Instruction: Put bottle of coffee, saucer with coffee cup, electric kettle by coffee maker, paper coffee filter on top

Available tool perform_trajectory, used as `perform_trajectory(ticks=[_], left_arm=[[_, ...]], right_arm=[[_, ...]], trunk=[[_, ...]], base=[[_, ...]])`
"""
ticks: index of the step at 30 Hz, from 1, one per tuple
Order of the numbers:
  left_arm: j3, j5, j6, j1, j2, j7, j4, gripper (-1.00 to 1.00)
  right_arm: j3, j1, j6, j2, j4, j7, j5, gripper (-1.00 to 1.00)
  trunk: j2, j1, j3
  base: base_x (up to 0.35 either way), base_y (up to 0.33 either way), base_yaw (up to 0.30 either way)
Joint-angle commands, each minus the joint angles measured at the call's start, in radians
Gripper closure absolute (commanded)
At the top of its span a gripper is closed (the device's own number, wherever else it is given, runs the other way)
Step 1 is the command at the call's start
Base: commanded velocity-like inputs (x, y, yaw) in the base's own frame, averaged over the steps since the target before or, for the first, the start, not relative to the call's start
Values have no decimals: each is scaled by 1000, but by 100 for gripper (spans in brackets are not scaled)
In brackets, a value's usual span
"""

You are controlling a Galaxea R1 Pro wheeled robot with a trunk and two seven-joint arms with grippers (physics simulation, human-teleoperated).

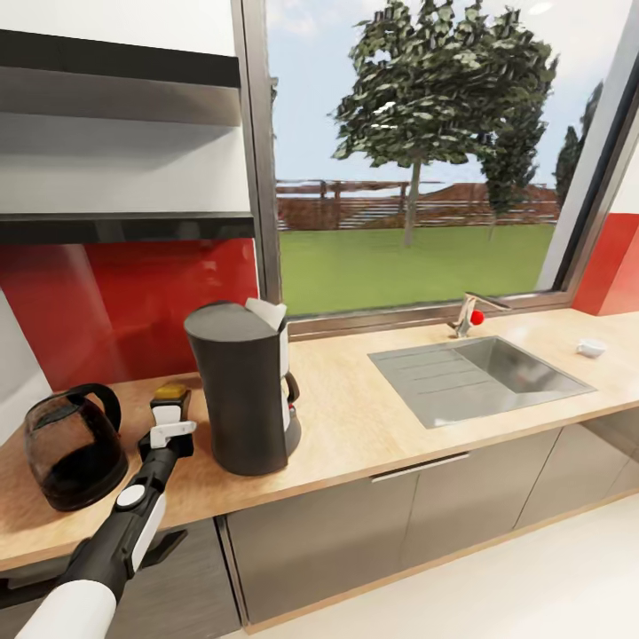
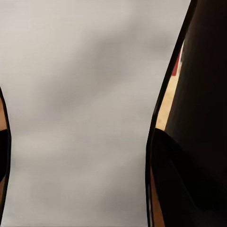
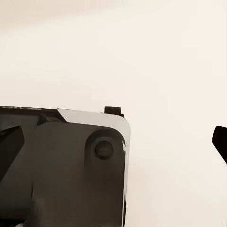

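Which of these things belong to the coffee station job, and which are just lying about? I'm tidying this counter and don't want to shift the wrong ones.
Part of the job:
coffee maker
paper filter on top of it
bottle of coffee
electric kettle
coffee cup, far along the countertop
kitchen shelf

Just there:
sink
tap

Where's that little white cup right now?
In the head view, the coffee cup sits far to the right on the kitchen countertop, just beyond the sink, well away from the coffee maker.
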Motion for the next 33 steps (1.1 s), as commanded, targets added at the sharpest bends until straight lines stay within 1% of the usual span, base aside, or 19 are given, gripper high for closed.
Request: perform_trajectory(ticks=[1,6,12,20,21,22,23,24,27,28,31,32,33], left_arm=[[0,0,-3,-1,0,-1,0,100],[3,-2,-3,-1,1,-1,1,100],[27,-2,-5,-1,2,-2,2,100],[29,-3,-7,-1,2,-2,20,100],[29,-3,-7,-1,6,-2,21,100],[28,0,-8,-1,28,-4,22,100],[27,2,-8,-1,44,-10,27,100],[28,2,-8,-1,51,-18,33,100],[28,3,-8,-1,63,-67,46,100],[29,2,-8,-1,66,-99,49,100],[29,2,-8,-1,72,-116,51,100],[29,3,-14,0,83,-124,52,100],[28,3,-20,0,85,-129,56,100]], right_arm=[[-9,-1,-3,0,1,4,7,-100],[-9,-1,-3,0,1,4,7,-100],[-9,-1,-3,0,2,4,7,-100],[-9,-1,-3,0,2,4,7,-100],[-9,-1,-3,0,2,4,7,-100],[-9,-1,-3,0,2,4,7,-100],[-9,-1,-3,0,2,4,7,-100],[-9,-1,-3,0,2,4,7,-100],[-9,-1,-3,0,2,4,7,-100],[-9,-1,-3,0,2,4,7,-100],[-9,-1,-3,0,2,4,7,-100],[-9,-1,-3,0,3,4,7,-100],[-9,-1,-3,0,3,4,7,-100]], trunk=[[-2,1,-2],[-2,1,-2],[-2,1,-2],[-2,1,-2],[-2,1,-2],[-2,1,-2],[-2,1,-2],[-2,1,-2],[-2,1,-2],[-2,1,-2],[-2,1,-2],[-2,1,-2],[-2,1,-2]], base=[[89,0,0],[63,0,0],[223,0,0],[58,0,0],[69,0,0],[23,0,0],[12,0,0],[7,0,0],[3,0,0],[0,0,0],[0,0,0],[0,0,0],[0,0,0]])
